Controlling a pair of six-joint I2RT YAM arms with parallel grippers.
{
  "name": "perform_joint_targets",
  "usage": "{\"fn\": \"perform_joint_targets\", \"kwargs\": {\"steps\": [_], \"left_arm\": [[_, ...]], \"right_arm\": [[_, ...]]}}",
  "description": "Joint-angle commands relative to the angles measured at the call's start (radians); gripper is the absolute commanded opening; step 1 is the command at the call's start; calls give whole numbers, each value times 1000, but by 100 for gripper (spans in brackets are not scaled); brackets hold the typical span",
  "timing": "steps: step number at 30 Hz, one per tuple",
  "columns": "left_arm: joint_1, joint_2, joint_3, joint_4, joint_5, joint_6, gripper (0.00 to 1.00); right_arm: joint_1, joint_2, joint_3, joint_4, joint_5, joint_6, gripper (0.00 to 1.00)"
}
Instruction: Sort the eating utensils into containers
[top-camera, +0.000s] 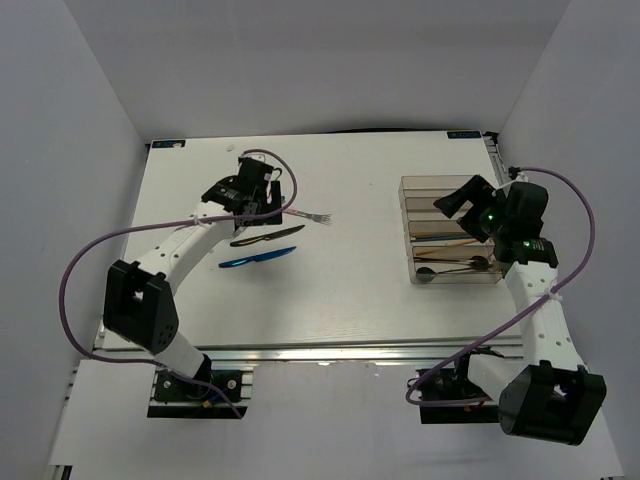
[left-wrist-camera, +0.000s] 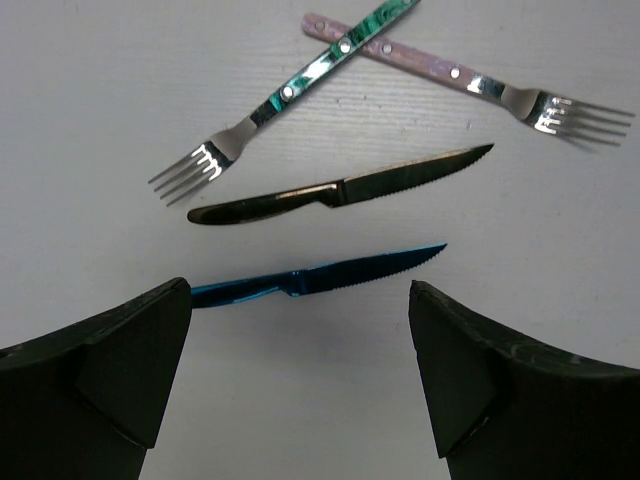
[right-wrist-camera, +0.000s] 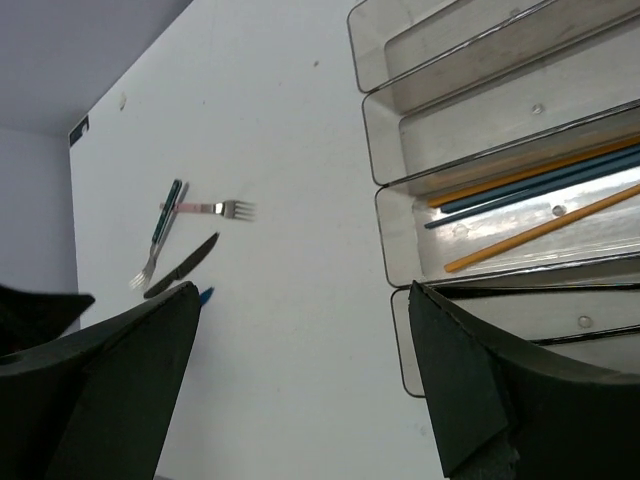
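On the white table lie a teal-handled fork (left-wrist-camera: 290, 90) crossed by a pink-handled fork (left-wrist-camera: 470, 80), a black knife (left-wrist-camera: 340, 190) and a blue knife (left-wrist-camera: 320, 277). In the top view the pink fork (top-camera: 305, 215) lies just right of my left gripper (top-camera: 256, 203), the black knife and blue knife just below it. It hovers open and empty (left-wrist-camera: 300, 380). The clear divided tray (top-camera: 405, 183) at the right holds chopsticks (right-wrist-camera: 540, 190) and black spoons (top-camera: 455, 268). My right gripper (top-camera: 462, 207) is open and empty (right-wrist-camera: 300, 380) above the tray.
White walls enclose the table on the left, back and right. A purple cable (top-camera: 75, 265) loops off each arm. The tray's two far compartments (right-wrist-camera: 470, 60) hold nothing. The cutlery on the table also shows small in the right wrist view (right-wrist-camera: 180, 268).
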Motion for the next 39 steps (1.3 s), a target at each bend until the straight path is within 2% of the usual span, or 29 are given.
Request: {"fn": "perform_joint_targets", "kwargs": {"steps": [1, 6, 10, 12, 18, 24, 33, 39], "left_arm": [[36, 29, 90, -6, 29, 43, 98], [39, 96, 95, -36, 109, 114, 98], [42, 188, 90, -153, 312, 222, 98], [42, 181, 53, -138, 337, 224, 98], [53, 155, -34, -113, 287, 223, 98], [97, 159, -74, -41, 345, 242, 98], [150, 243, -41, -6, 351, 276, 98], [151, 305, -103, 22, 353, 247, 98]], "right_arm": [[30, -13, -11, -3, -88, -64, 89], [87, 5, -5, -11, -134, -105, 89], [180, 19, 0, -17, -150, -138, 89], [210, 25, 0, -15, -139, -142, 89], [322, 42, -21, 3, -141, -153, 89], [394, 33, -72, 60, -153, -129, 89], [451, 13, -87, 75, -130, -119, 89], [460, 2, -84, 71, -118, -116, 89]]}}
